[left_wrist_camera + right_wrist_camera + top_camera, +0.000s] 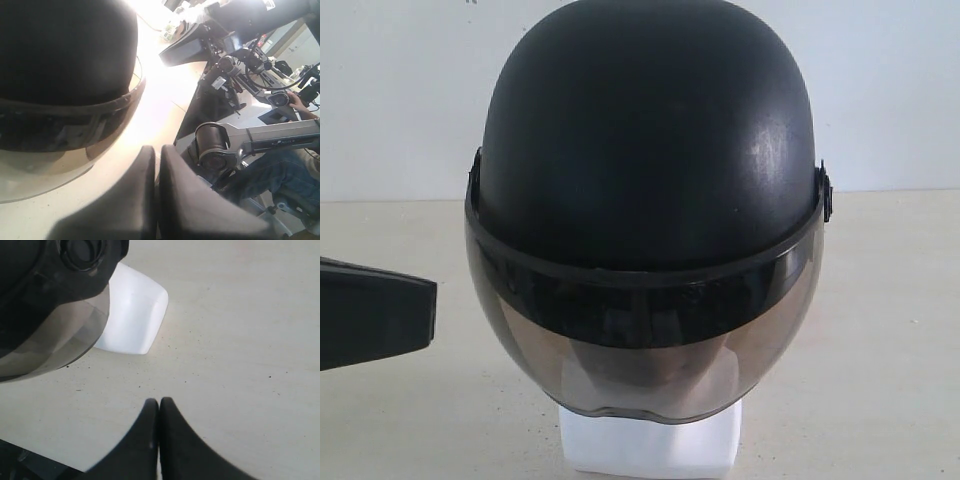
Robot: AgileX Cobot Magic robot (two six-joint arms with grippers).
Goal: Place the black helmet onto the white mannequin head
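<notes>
The black helmet (650,160) sits over the white mannequin head, whose squared base (650,445) shows below the smoky visor (640,355); the face is hidden behind the visor. My left gripper (157,150) is shut and empty, a little off the helmet's (60,50) side; in the exterior view it is the dark block at the left edge (375,310). My right gripper (159,402) is shut and empty over the bare table, apart from the white base (132,315) and the helmet (45,295). The exterior view does not show the right gripper.
The beige tabletop (880,330) spreads on both sides of the head, with a white wall (390,90) behind. Beyond the table edge, the left wrist view shows another arm's joint (212,145), equipment and a seated person (295,170).
</notes>
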